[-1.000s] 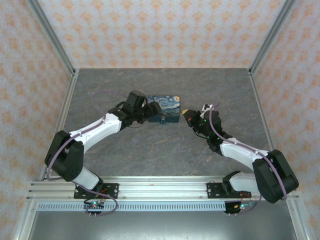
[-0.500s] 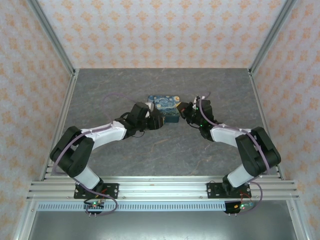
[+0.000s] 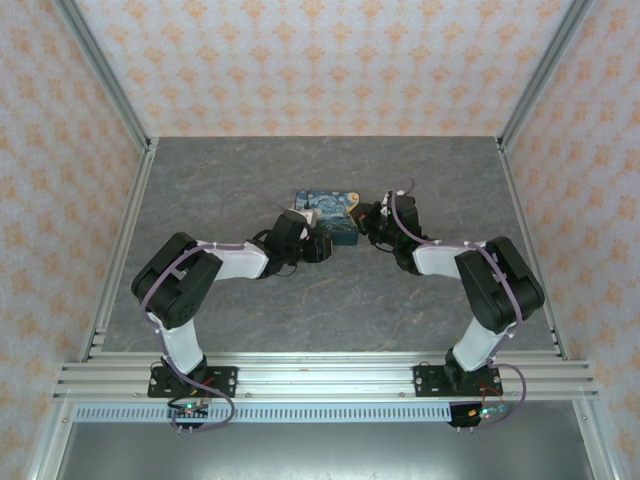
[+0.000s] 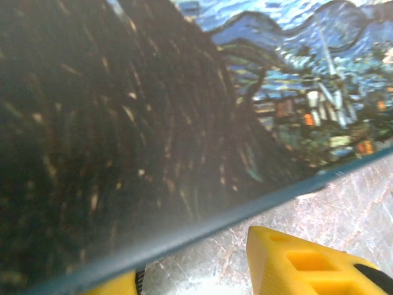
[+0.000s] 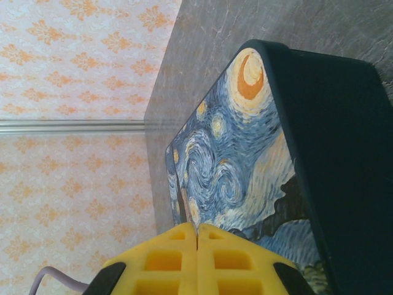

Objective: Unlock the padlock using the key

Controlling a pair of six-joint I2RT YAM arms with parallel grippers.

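Observation:
A dark blue box with a starry painted lid lies at the middle of the grey table. My left gripper sits at its near left corner. In the left wrist view the box looms just above the yellow fingers, which stand apart with bare table between them. My right gripper is at the box's right end, its yellow pads pressed together and pointing along the lid. The padlock and the key are hidden from me.
The grey table is closed in by patterned walls on three sides, with metal posts at the back corners. An aluminium rail carrying both arm bases runs along the near edge. Both arms are folded low and reach inward.
Both arms have folded in closer to the box. The left gripper slid right to the box's near corner and its jaws narrowed. The right gripper moved up to the box's right end.

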